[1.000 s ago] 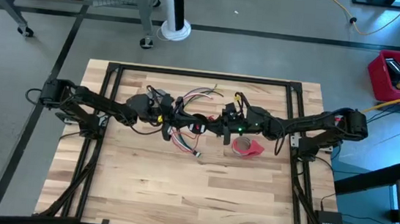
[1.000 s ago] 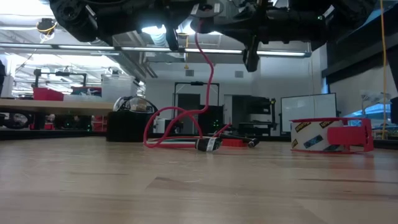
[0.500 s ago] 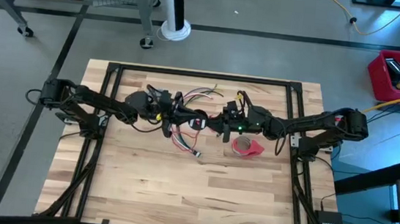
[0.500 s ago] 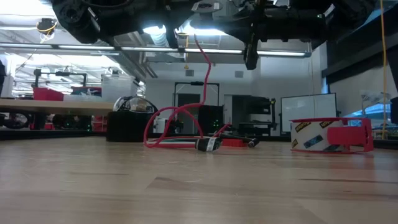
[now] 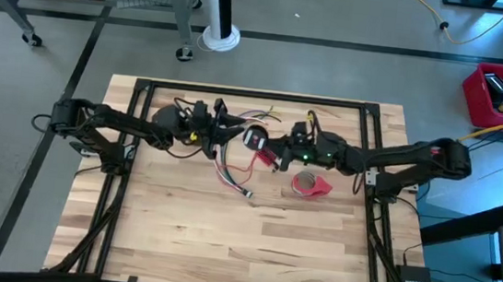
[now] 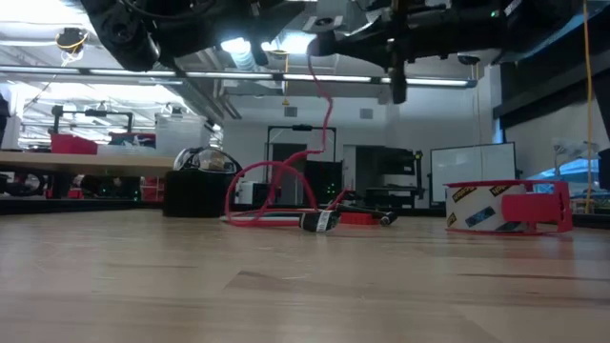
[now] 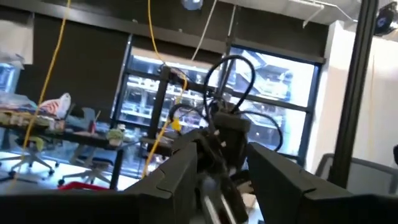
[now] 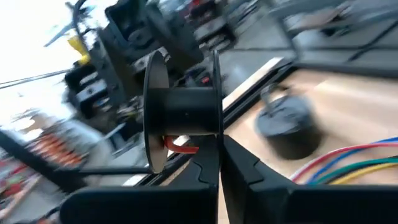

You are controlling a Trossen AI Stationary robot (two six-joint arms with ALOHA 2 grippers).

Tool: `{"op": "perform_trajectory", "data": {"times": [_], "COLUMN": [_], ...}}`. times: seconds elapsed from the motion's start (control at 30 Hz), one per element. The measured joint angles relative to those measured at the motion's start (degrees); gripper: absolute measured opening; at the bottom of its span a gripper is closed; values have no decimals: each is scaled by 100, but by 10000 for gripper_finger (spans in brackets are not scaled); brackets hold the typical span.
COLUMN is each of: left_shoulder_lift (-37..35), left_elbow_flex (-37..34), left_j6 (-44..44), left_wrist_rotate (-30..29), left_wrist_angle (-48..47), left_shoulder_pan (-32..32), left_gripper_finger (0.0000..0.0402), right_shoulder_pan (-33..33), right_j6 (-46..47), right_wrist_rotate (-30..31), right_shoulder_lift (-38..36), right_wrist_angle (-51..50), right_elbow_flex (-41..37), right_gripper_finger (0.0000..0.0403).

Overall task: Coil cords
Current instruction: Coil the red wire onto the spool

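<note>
Just above the high view's centre, the right gripper (image 5: 269, 152) pinches the rim of a black spool (image 8: 183, 112), lifting it (presumably for winding) so the red cord (image 6: 319, 105) hangs to the cords (image 5: 235, 172) lying on the table (image 5: 222, 249), while the left gripper (image 5: 225, 127) stands open beside it.

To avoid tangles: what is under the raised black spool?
A red wire hangs down to the wire bundle on the table. Its upper end, at the black spool in the right tool, is covered.

Seen from above, my two arms meet mid-counter (image 5: 178, 236) over the wire bundle (image 5: 235, 169), red tape roll (image 5: 310, 185) beside.
</note>
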Motion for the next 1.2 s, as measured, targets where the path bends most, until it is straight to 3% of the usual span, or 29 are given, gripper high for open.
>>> {"op": "perform_trajectory", "data": {"times": [0.27,0.5,0.93,1.2], "left_shoulder_lift": [-4,-4,345,1491], "left_elbow_flex": [0,-2,1,68], "left_j6": [303,470,725,460], "left_wrist_rotate": [-99,-1144,-2338,-2527], "left_wrist_angle": [-1445,-2673,-2597,-977], "left_shoulder_pan": [-87,-416,-721,-721], "left_gripper_finger": [137,137,137,137], "right_shoulder_pan": [0,0,1,2], "right_j6": [-523,-755,-743,-742], "right_wrist_rotate": [1401,1916,1378,1245], "right_shoulder_lift": [-1094,-1429,-1383,-1383], "right_wrist_angle": [-941,-913,95,142], "right_elbow_flex": [0,-1,-2,-2], "right_gripper_finger": [1,1,3,3]}}
